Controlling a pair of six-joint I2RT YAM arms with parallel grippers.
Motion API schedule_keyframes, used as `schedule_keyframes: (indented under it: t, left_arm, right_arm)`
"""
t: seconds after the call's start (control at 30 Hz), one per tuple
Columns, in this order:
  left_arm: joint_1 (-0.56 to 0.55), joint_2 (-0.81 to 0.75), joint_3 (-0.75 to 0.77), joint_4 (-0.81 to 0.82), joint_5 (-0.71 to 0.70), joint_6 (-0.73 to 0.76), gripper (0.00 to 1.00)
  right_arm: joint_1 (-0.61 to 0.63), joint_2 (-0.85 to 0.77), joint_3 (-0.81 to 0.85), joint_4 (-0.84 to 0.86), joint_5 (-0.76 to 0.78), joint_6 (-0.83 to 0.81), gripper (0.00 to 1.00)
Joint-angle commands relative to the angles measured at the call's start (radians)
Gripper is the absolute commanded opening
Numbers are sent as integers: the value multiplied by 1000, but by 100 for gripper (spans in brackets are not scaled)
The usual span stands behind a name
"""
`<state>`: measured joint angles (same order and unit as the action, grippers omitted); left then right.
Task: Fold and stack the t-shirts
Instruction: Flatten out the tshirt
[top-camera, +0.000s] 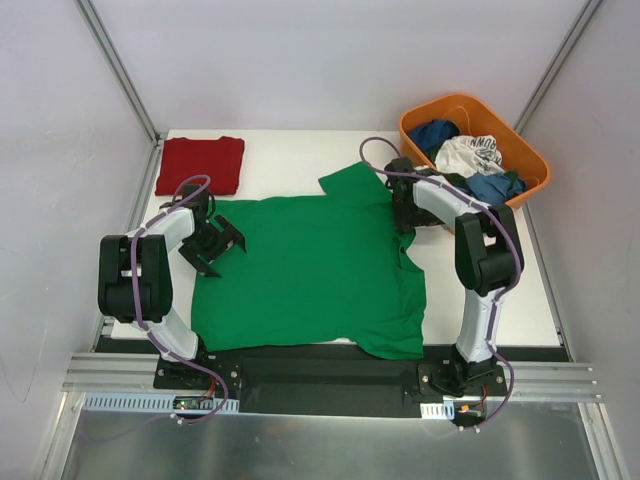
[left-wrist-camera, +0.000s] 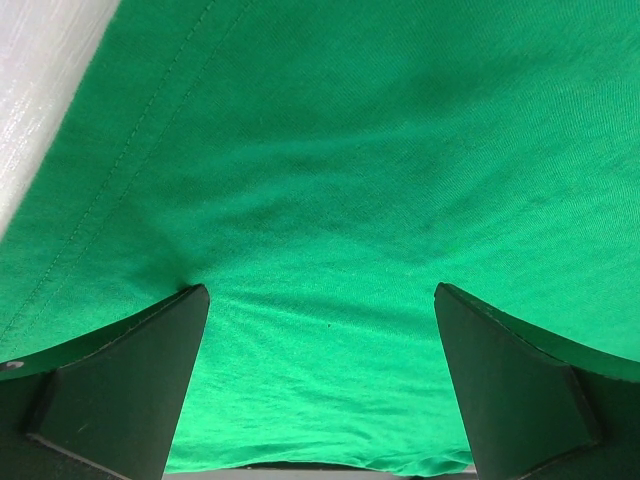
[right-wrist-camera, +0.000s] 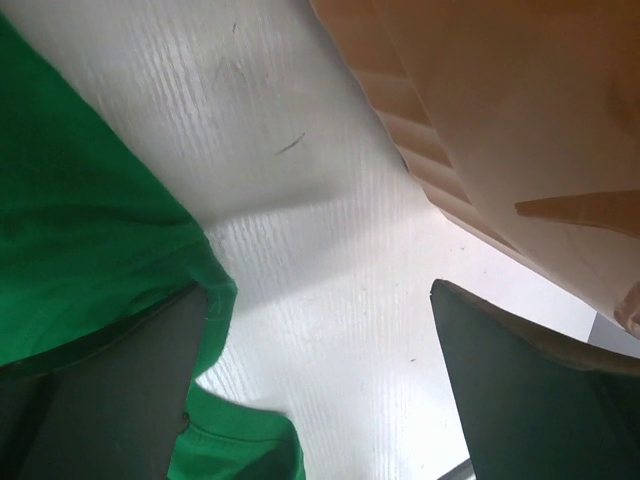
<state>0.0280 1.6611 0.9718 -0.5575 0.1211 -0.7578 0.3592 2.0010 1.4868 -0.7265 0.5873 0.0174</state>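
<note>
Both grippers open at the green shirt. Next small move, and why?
Probably close the left gripper to pinch the green shirt. Its open fingers press into the cloth near the shirt's edge, puckering it, and the shirt lies flat and unfolded. The right gripper, also open, straddles the shirt's edge and bare table, so it looks less ready to grip.

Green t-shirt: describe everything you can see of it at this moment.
The green t-shirt is bright green, a soft-looking knit with a stitched hem. It is unfolded and spread mostly flat on the white table between the arms. It lies sideways, with one sleeve pointing far and one near. The open left fingers press on its left edge, puckering the cloth. The open right fingers sit at its right edge.
</note>
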Motion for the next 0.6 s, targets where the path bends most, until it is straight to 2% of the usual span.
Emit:
schedule_keyframes:
  t: [0.0,0.1,0.2,0.23,0.3,0.33,0.37,0.43,0.57]
  left_arm:
    - [20,8,-36,4,-81,54,99]
    - [20,0,-35,4,-75,54,99]
    - [19,-1,-30,4,-66,55,99]
    - [20,-3,-27,5,-61,55,99]
    - [19,-1,-25,5,-57,58,99]
    - [18,0,-27,5,-55,60,99]
    - [18,-1,-25,5,-55,60,99]
    - [18,-1,-24,5,-55,61,99]
    - [20,-1,-24,5,-48,64,99]
  right_arm:
    - [20,-148,-8,-21,31,-7,99]
    - [53,-212,-43,12,-62,-40,99]
    - [84,-271,-83,56,-257,-53,99]
    - [95,-286,-94,85,-387,-51,99]
    - [103,-288,-115,119,-510,-36,99]
    - [109,-280,-138,157,-641,-31,99]
    - [110,-269,-146,173,-683,-19,99]
    - [121,-234,-148,194,-730,10,99]
    - [124,-188,-131,185,-678,19,99]
